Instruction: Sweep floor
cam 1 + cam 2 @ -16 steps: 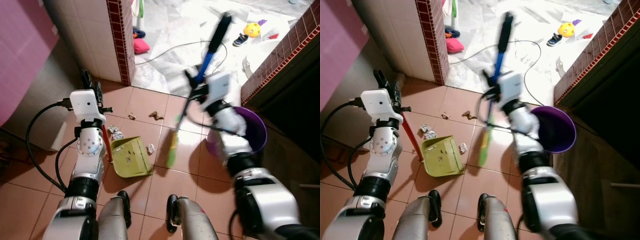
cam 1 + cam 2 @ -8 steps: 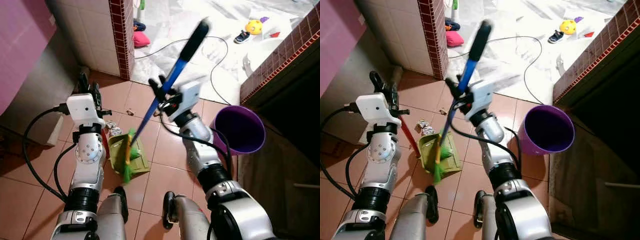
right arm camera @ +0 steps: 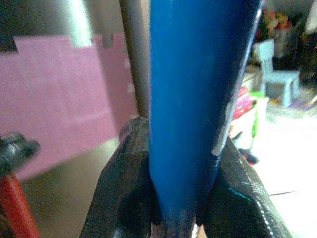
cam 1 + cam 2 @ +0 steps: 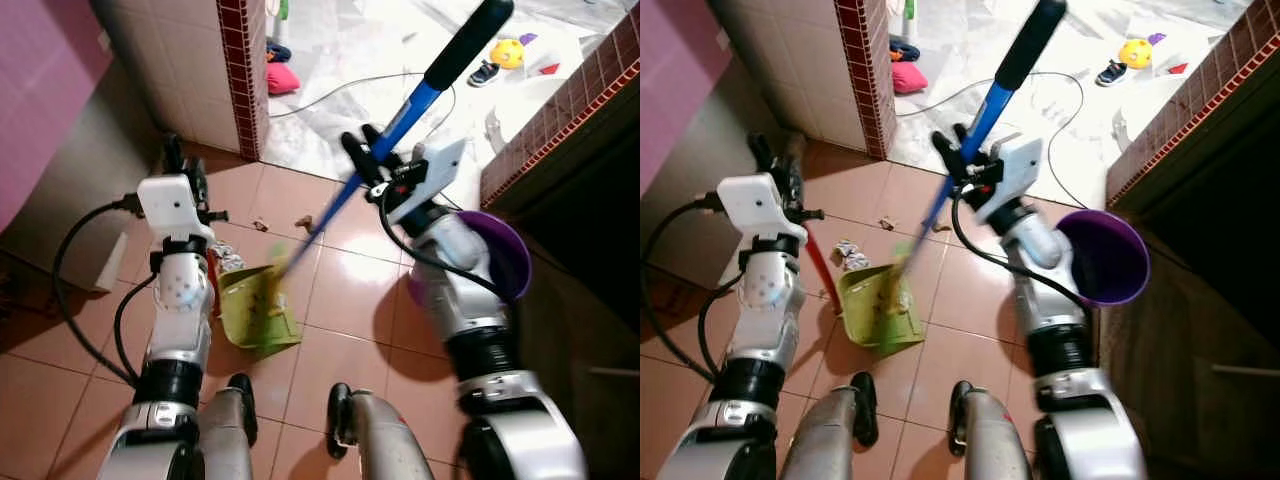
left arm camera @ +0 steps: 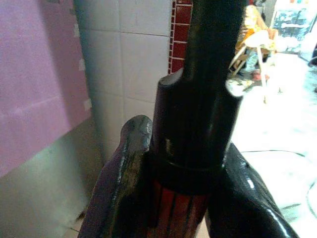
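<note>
**Operator:** Status of both grippers and the tools?

**Technician:** Right gripper is pressed tight around the blue shaft of the broom; the bristle end sits over the mouth of the green dustpan, blurred, so contact with the pan cannot be confirmed. Left gripper is clamped on the dustpan's red handle, with the pan resting on the tiled floor.

**Operator:** Remaining debris?

**Technician:** Paper scraps lie just beside the pan, on its far side; smaller bits sit farther out, near the red brick pillar.

**Operator:** Failure risks?

**Technician:** A hard stroke may push the pan aside or flick collected litter back out. The scraps beside the pan may be missed unless the pan is repositioned. The purple bucket stands near the right forearm; a wide swing could tip it.
</note>
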### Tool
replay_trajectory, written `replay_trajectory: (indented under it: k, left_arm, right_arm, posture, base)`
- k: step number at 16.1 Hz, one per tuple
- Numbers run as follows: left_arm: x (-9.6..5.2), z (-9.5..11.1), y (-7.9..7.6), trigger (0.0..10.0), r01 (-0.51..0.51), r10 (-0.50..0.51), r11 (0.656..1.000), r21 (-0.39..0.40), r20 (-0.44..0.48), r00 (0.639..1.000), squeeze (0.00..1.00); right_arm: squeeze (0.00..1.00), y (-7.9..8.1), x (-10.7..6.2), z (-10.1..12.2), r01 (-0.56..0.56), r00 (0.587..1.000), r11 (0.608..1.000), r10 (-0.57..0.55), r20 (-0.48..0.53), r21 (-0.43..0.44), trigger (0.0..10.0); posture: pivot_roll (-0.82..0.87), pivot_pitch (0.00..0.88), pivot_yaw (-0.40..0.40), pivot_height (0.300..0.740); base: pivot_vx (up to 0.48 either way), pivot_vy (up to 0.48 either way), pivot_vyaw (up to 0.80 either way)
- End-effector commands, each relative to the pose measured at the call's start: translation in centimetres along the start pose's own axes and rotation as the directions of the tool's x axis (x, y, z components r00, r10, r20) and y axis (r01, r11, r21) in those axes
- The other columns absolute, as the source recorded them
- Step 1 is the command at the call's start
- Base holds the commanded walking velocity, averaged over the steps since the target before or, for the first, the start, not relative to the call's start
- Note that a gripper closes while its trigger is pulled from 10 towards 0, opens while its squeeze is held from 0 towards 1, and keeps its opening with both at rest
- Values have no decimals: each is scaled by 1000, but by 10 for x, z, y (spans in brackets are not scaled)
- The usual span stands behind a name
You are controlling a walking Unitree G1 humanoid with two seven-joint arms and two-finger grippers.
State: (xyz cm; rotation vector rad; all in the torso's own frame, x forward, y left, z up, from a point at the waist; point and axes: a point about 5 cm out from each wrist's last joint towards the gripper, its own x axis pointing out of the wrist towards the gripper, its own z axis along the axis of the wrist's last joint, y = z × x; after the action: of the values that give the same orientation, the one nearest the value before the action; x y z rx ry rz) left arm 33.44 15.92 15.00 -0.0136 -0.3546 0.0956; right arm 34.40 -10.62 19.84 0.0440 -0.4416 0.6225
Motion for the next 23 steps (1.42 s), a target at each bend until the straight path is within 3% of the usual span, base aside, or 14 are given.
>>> replay_trajectory:
  k: [1, 5, 7, 12, 16, 19, 23]
  left_arm:
    - [-17, -29, -23, 10000, 12, -39, 986, -167, -163, 986, 0]
    - [-15, -36, -18, 10000, 4, -31, 989, -149, -178, 983, 0]
    - [-15, -40, -18, 10000, 15, -45, 988, -157, -188, 981, 0]
    - [-16, -39, -24, 10000, 15, -51, 981, -191, -185, 981, 0]
    - [-23, -29, -30, 10000, 25, -59, 976, -215, -157, 986, 0]
    - [-32, -19, -29, 10000, 26, -58, 975, -222, -140, 988, 0]
    - [-44, -11, -22, 10000, 15, -47, 977, -212, -145, 988, 0]
  right_arm:
    - [0, -13, -4, 22, 42, 997, 988, -31, 76, -146, 10000]
    - [0, -44, -22, 37, 135, 990, 961, -125, 58, -241, 10000]
    - [0, -49, -29, 30, 160, 987, 959, -157, 33, -232, 10000]
    - [0, -27, -19, 3, 127, 992, 983, -127, 3, -132, 10000]
    - [0, -12, -11, -13, 51, 998, 990, -55, -29, -131, 10000]
    - [0, -11, -9, -25, 25, 998, 988, -34, -58, -150, 10000]
    - [0, 5, -6, -47, -14, 991, 992, -3, -137, -122, 10000]
  posture:
    - [-119, 231, -109, 740]
    - [-161, 186, -103, 740]
    - [-168, 182, -105, 740]
    - [-136, 230, -106, 740]
    - [-70, 312, -116, 740]
    - [-29, 365, -120, 740]
    - [4, 398, -125, 740]
  base:
    - [0, 0, 0]
    - [0, 0, 0]
    - [0, 0, 0]
    - [0, 0, 0]
    - [0, 0, 0]
    - [0, 0, 0]
    - [0, 0, 0]
